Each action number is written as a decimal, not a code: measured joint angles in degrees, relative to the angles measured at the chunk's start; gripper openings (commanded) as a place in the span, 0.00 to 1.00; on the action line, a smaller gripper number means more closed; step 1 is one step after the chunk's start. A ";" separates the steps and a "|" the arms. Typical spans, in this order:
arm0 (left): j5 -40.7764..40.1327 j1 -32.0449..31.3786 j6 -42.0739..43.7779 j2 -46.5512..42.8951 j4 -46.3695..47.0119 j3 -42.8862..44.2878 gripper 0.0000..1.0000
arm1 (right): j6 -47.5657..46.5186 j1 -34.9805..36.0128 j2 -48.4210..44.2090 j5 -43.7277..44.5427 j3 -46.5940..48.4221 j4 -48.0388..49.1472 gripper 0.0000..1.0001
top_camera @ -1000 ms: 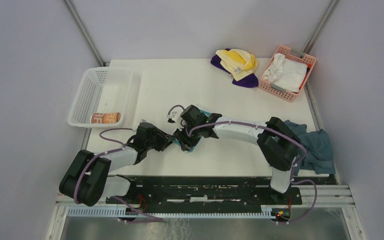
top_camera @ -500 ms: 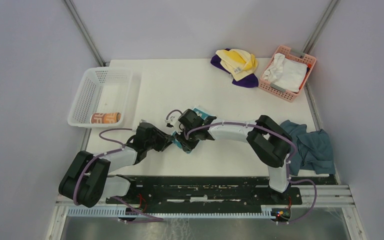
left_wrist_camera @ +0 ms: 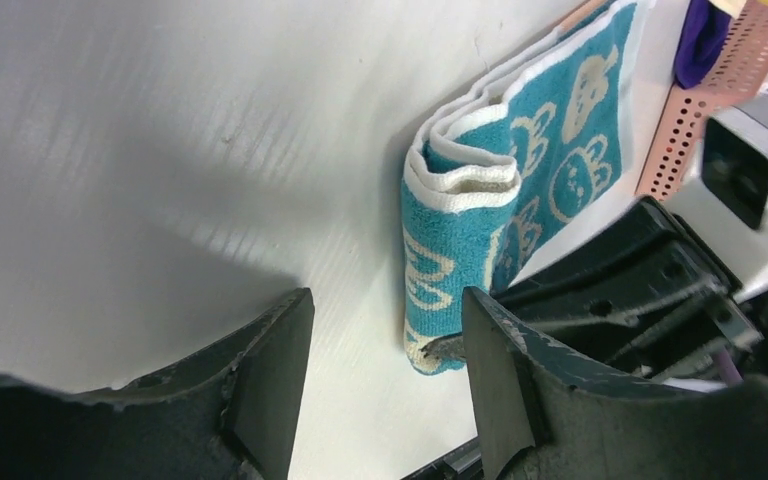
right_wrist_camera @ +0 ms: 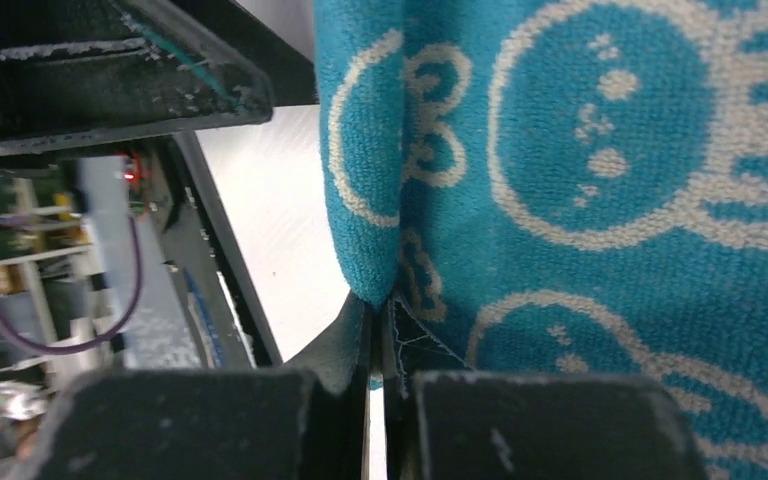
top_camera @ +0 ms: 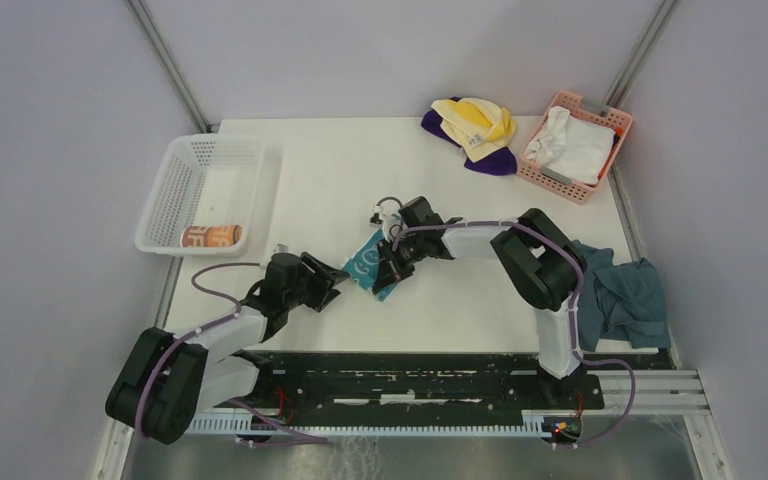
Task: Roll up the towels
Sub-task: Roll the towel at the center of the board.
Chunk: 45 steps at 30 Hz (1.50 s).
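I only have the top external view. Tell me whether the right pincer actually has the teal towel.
Observer: Right wrist view: the right pincer is shut on a fold of the teal towel.
Operator: Report the left pincer.
Observer: Left wrist view: the left pincer is open, holding nothing.
Operator: Describe the towel end facing it.
Observer: It is folded over in layers, white edging showing, not a tight roll.

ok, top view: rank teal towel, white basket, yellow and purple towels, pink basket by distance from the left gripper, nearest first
From the left gripper:
1. teal towel, just to its right.
2. white basket, at the left edge.
3. yellow and purple towels, at the back, right of centre.
4. pink basket, back right corner.
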 measured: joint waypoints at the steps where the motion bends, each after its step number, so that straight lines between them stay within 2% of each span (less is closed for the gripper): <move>1: 0.33 0.00 0.00 0.00 0.52 -0.11 0.65 | 1.20 -0.70 0.76 -1.62 -0.15 0.85 0.00; 9: 3.15 0.28 0.00 5.68 8.76 -0.33 0.63 | 9.01 -2.78 5.90 -10.91 -0.50 6.25 0.01; 17: 7.15 1.84 -0.09 15.17 20.79 -0.24 0.49 | 12.85 -4.13 8.09 -14.71 -0.50 8.41 0.02; 22: 8.20 2.54 -0.09 18.82 24.44 -0.61 0.24 | 13.62 -4.31 8.20 -14.93 -0.50 8.39 0.05; 25: 8.63 2.67 -0.33 20.17 25.18 -0.70 0.05 | 13.64 -4.31 8.17 -14.67 -0.50 8.11 0.11; 26: 8.85 2.69 -0.33 20.57 25.46 -0.70 0.03 | 13.55 -4.31 8.13 -14.49 -0.48 7.87 0.14; 33: 9.33 2.69 -0.42 20.96 25.81 -0.61 0.03 | 10.40 -4.04 3.67 -9.25 -0.61 3.56 0.47; 37: 8.59 2.67 -0.42 18.75 22.08 -0.20 0.03 | 6.34 -3.34 -2.99 -2.58 -1.42 0.39 0.55; 41: 6.56 2.60 -0.42 14.53 13.49 1.49 0.03 | 0.98 -1.66 -10.43 4.98 -2.62 -1.95 0.58; 45: 3.69 2.12 -0.39 10.43 4.37 4.52 0.03 | -4.28 2.91 -15.41 13.68 -3.06 -3.93 0.58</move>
